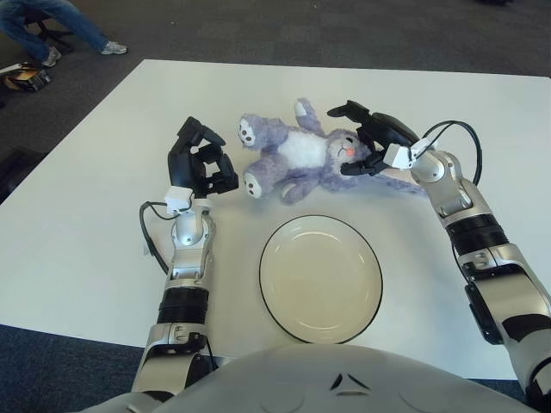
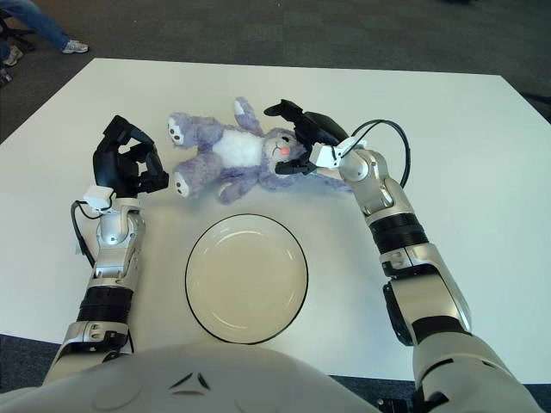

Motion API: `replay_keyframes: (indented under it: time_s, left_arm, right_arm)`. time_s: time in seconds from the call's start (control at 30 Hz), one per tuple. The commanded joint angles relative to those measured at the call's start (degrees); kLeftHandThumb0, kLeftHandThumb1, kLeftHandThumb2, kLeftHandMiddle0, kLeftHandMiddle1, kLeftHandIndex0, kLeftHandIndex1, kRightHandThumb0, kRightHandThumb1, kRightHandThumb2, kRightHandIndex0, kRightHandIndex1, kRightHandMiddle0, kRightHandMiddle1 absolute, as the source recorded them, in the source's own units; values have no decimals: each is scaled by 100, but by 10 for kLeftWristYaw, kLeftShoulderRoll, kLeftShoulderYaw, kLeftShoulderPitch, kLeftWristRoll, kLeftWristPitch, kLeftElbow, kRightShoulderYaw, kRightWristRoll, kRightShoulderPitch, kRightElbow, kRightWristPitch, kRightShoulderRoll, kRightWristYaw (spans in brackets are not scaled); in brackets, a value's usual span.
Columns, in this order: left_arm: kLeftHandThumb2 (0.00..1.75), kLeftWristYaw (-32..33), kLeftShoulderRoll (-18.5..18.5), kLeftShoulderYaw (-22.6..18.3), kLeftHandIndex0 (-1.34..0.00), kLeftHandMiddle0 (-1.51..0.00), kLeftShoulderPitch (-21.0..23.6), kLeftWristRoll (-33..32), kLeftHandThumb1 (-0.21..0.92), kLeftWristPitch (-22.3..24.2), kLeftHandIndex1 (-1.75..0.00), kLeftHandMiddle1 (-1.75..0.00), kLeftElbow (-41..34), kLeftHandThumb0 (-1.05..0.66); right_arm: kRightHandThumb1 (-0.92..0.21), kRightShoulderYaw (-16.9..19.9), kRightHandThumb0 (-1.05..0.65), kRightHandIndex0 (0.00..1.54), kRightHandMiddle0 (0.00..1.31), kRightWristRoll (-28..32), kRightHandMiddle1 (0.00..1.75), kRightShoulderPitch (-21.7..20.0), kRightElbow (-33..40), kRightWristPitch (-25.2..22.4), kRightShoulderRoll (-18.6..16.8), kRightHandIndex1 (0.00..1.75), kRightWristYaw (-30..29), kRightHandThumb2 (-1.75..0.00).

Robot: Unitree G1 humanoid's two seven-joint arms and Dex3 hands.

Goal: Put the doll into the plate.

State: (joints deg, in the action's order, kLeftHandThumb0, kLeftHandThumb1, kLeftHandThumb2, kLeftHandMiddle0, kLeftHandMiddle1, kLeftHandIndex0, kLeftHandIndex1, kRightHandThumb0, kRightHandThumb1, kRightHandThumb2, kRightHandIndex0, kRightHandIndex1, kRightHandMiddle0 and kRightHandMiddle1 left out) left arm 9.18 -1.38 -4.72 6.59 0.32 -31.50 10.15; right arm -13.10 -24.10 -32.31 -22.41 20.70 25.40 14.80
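A purple and white plush doll [image 1: 297,155] lies on its back on the white table, just beyond the plate. The plate [image 1: 320,277] is cream with a dark rim and has nothing in it. My right hand [image 1: 366,142] is at the doll's head, its fingers spread around the head from the right, not closed on it. My left hand [image 1: 200,162] shows to the left of the doll's feet, a little apart from them, fingers curled and holding nothing.
The white table [image 1: 86,224] spreads wide on both sides. A seated person's legs [image 1: 52,26] and a chair show on the dark carpet at the far left, beyond the table.
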Motion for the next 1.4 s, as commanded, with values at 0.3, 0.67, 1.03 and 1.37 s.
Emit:
replay_keyframes:
  time_s: [0.3,0.67,1.03,1.37]
  left_arm:
    - [136,-8,-36,10,-64,-133,-87,-16,28,-7,-175,-175,76,-49]
    - [135,-15,-32,9,-64,-133,-86,-21,29,-11,-175,-175,79,-49]
    - [135,-20,-34,9,-63,-133,-85,-28,29,-17,-175,-175,85,-49]
    - [136,-18,-33,8,-65,-133,-84,-25,28,-19,-175,-175,88,-49]
  right_arm:
    - [-63,13,-86,8,0,-60,54,16,73,-92,-17,77,-77,-57]
    - [-79,18,-93,10,0,-76,19,48,127,-136,-32,44,-123,-42]
    - [-81,16,-95,2,0,-80,9,62,145,-140,-27,119,-142,-35]
    - [-80,11,-97,10,0,-54,24,65,158,-144,-16,164,-88,-31]
